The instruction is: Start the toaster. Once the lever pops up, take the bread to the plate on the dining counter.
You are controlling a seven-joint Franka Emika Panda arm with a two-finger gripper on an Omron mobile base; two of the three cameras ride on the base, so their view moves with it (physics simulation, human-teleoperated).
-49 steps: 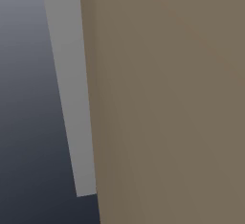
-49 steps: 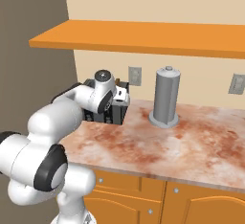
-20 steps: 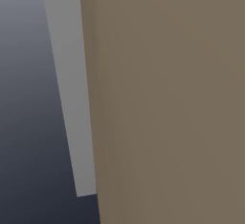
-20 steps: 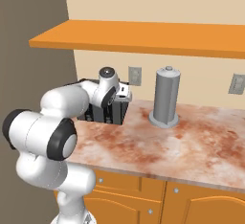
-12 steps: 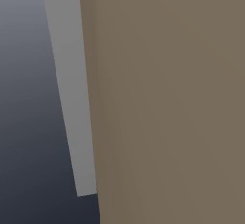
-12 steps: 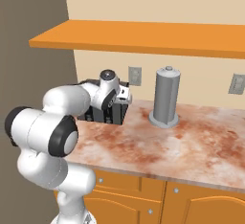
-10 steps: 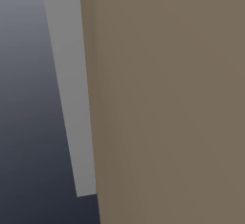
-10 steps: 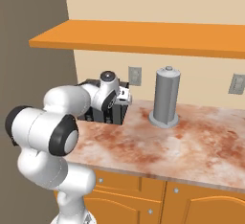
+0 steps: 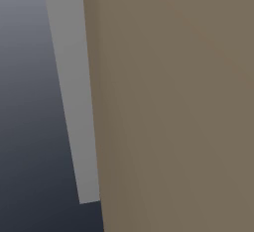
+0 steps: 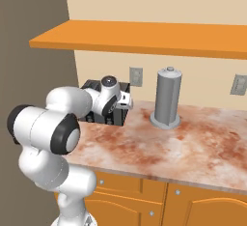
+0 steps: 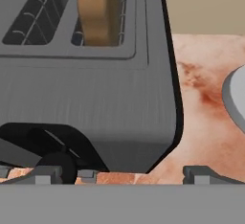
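Toaster (image 11: 119, 108) brushed grey metal, matt; counter (image 11: 206, 132) glossy marbled stone; bread (image 11: 98, 10) matt tan.

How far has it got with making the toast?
Early days. The bread sits in the toaster slot. The open tool hovers low at the toaster's front, near a dark knob, holding nothing. Left: starting the toaster, then carrying the bread to a plate.

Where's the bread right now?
In the hand view the bread stands upright in the right-hand slot of the grey toaster, on the marbled counter left of a grey round base.
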